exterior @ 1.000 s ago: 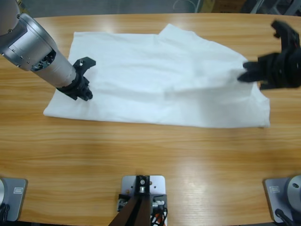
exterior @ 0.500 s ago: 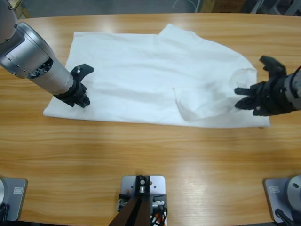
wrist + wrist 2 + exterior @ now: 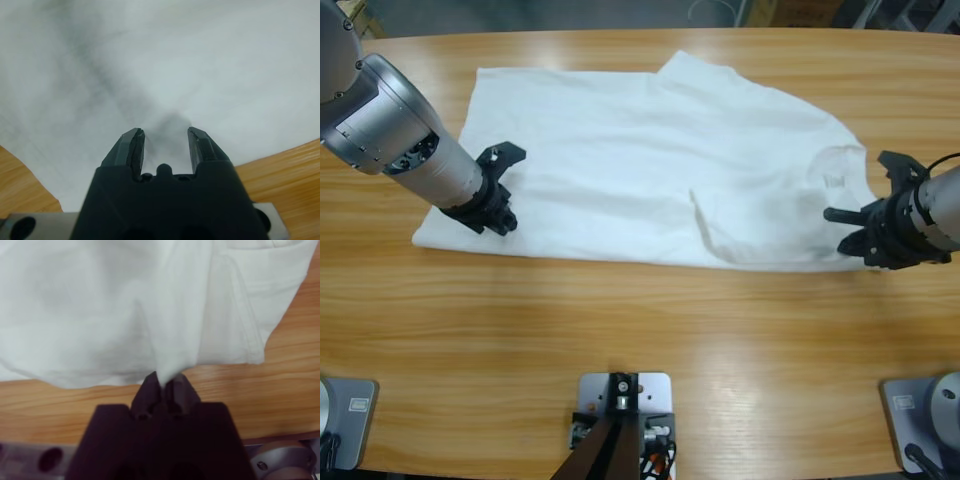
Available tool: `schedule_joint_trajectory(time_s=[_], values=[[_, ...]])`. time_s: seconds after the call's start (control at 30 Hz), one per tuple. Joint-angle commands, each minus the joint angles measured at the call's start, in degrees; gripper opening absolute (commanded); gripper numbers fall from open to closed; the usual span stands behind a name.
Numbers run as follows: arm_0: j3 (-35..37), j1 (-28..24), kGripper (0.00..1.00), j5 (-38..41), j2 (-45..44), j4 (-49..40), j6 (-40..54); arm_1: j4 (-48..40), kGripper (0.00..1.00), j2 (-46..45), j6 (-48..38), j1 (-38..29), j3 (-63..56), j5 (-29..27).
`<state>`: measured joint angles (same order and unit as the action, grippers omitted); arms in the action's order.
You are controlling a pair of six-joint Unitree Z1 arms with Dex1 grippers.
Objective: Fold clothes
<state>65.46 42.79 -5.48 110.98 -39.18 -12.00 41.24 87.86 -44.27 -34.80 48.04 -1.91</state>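
Observation:
The white T-shirt lies spread across the far half of the wooden table, wrinkled, with a loose fold near its front right. My left gripper rests on the shirt's left end, near the front corner. In the left wrist view this gripper is open, with white cloth under and between its jaws. My right gripper is at the shirt's front right corner. In the right wrist view it is shut on a pinched ridge of the shirt's fabric.
Bare wood runs along the whole front half of the table, and narrow strips show beyond both ends of the shirt. The table's far edge lies just behind the shirt.
My right gripper has come down and toward the table's front edge with the shirt's right end, and the raised cloth has settled flat. The left gripper has barely shifted.

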Motion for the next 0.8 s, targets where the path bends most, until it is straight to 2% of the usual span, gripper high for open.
schedule_joint_trajectory(time_s=[0.03,0.17,0.2,0.23,0.27,0.37,0.5,0.7,0.8], values=[[-2.3,0.4,0.347,0.9,-0.5,1.0,-0.8,7.6,1.0,-5.9,-0.4,-0.6,7.5,-4.8],[-2.4,0.4,0.347,1.1,-0.8,1.0,-1.0,15.2,0.999,-2.4,0.2,-0.6,15.9,-9.4],[-2.5,0.4,0.347,1.1,-1.0,1.0,-1.1,15.2,0.882,-1.8,0.5,-0.6,16.4,-9.7],[-2.7,0.4,0.347,1.1,-1.2,1.0,-1.3,13.7,0.318,-1.5,2.2,-0.6,16.6,-9.0],[-2.7,0.4,0.347,1.2,-1.6,1.0,-1.3,12.2,0.0,-1.0,3.7,-0.7,16.3,-9.1],[-2.6,-0.3,0.347,4.3,-3.0,1.0,-1.4,11.2,0.0,0.4,5.9,-0.6,16.6,-8.9],[-3.2,-0.9,0.342,7.3,-4.2,0.3,-1.4,5.1,0.0,3.0,9.1,-1.6,16.4,-0.7],[-3.5,-1.0,0.342,7.3,-5.9,-1.7,-3.0,2.5,0.0,8.0,4.0,-11.4,17.7,-2.3],[-3.8,-1.2,0.342,7.4,-6.5,-1.7,-4.6,2.0,0.0,10.3,3.8,-12.1,17.8,-4.2]])
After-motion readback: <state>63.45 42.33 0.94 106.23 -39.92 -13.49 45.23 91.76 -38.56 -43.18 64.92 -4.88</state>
